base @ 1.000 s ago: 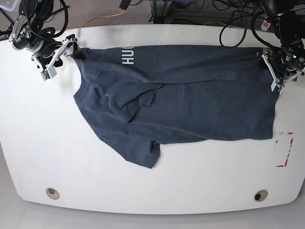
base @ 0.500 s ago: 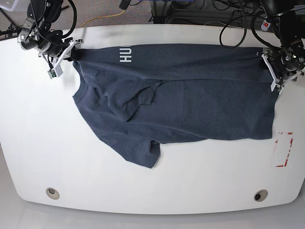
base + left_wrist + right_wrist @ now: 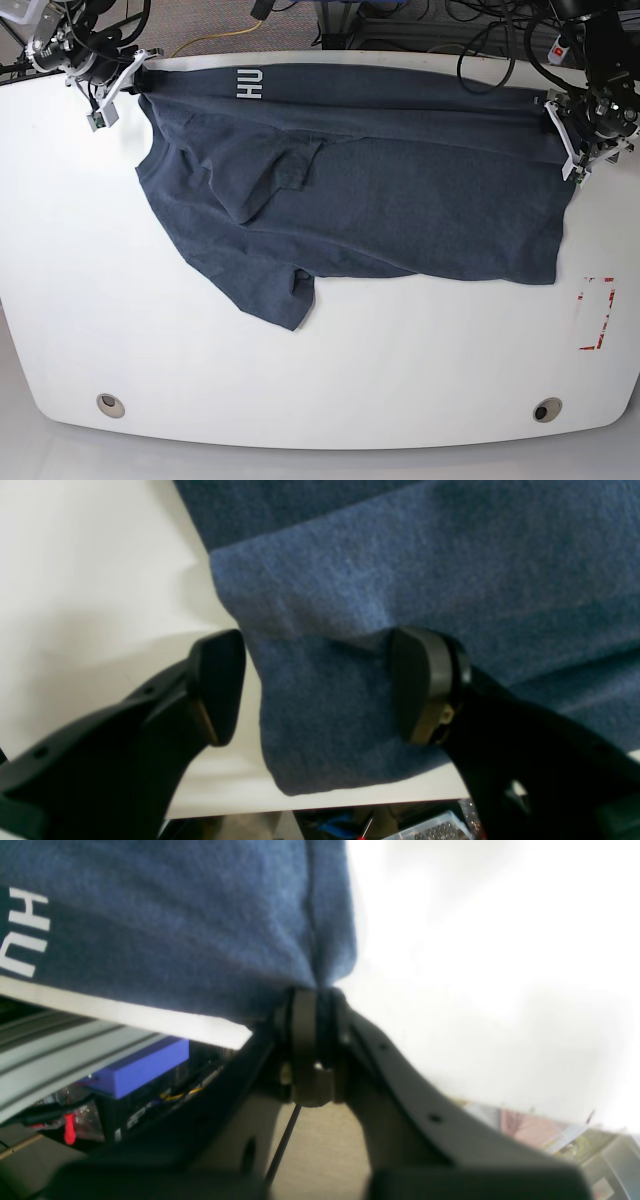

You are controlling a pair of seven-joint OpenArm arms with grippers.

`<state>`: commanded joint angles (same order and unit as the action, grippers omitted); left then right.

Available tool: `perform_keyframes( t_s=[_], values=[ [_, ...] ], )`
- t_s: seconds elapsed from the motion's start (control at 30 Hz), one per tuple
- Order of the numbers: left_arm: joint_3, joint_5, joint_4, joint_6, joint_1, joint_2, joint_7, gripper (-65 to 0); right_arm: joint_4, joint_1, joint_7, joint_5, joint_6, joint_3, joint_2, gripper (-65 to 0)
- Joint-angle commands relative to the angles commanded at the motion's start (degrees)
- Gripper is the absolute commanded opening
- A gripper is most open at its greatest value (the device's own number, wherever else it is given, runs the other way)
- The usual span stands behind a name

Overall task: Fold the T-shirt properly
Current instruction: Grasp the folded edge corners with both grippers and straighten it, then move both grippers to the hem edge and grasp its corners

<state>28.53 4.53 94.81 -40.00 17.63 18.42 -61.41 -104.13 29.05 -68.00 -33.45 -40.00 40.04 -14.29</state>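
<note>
The table (image 3: 320,390) is white with rounded corners. It has two round holes near the front edge and a red-marked rectangle (image 3: 597,313) on its right side. Behind the far edge there are cables, a yellow wire and dark equipment on a grey floor.

The shirt (image 3: 380,190) lies spread across the far half of the table. White letters (image 3: 248,84) show at its far edge, and one sleeve points toward the front.

The right gripper (image 3: 312,1005) is pressed together on a corner of the shirt, at the far left corner of the table in the base view. The left gripper (image 3: 320,685) stands with its jaws spread; a corner of the shirt is between them, just short of the table edge. One pad (image 3: 415,680) seems to touch the cloth, but the blur makes this uncertain.

Compared with the earlier frames, the shirt has shifted toward the far edge, so the letters now lie right at that edge. The right gripper has moved further back and the sleeve sits higher.
</note>
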Motion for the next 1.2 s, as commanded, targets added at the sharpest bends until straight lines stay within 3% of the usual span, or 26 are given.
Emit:
perform_keyframes(
  t_s=[0.17, 0.27, 0.37, 0.47, 0.57, 0.83, 1.07, 1.2],
  values=[
    [0.3, 0.1, 0.0, 0.0, 0.3, 0.0, 0.0, -23.1, -3.2, 0.4, 0.0, -0.1, 0.0, 1.6, 0.4, -27.4],
    [0.3, 0.1, 0.0, 0.0, 0.1, 0.0, 0.0, -23.1, -7.3, 0.4, 0.0, -0.1, 0.0, 3.3, 1.9, -20.0],
    [0.3, 0.1, 0.0, 0.0, 0.0, 0.0, 0.0, -23.1, -10.4, -1.2, 0.0, -1.1, 0.0, 3.1, 2.5, -19.8],
    [0.1, 0.1, 0.0, 0.0, 0.0, -0.2, 0.0, -23.1, -10.2, -3.6, 0.0, -6.3, 0.0, 3.0, 2.3, -19.8],
    [0.0, 0.1, 0.0, 0.0, 0.0, -0.2, 0.0, -23.1, -10.2, -6.0, 0.0, -9.9, 0.0, -0.7, 1.9, -19.8],
    [0.2, 0.1, 0.0, 0.0, 0.0, -0.1, 0.0, -23.1, -10.0, -11.6, -0.1, -9.8, 0.0, -8.6, 2.1, -19.8],
    [0.2, 0.0, 0.0, 0.0, 0.0, -0.1, 0.0, -23.1, -2.7, -17.4, -0.1, -9.8, 0.0, -17.7, 2.2, -20.0],
    [0.2, 0.0, 0.0, 0.0, 0.0, -0.1, 0.0, -23.1, 3.7, -21.1, -0.1, -9.8, 0.0, -21.4, 2.0, -29.0]
  ],
)
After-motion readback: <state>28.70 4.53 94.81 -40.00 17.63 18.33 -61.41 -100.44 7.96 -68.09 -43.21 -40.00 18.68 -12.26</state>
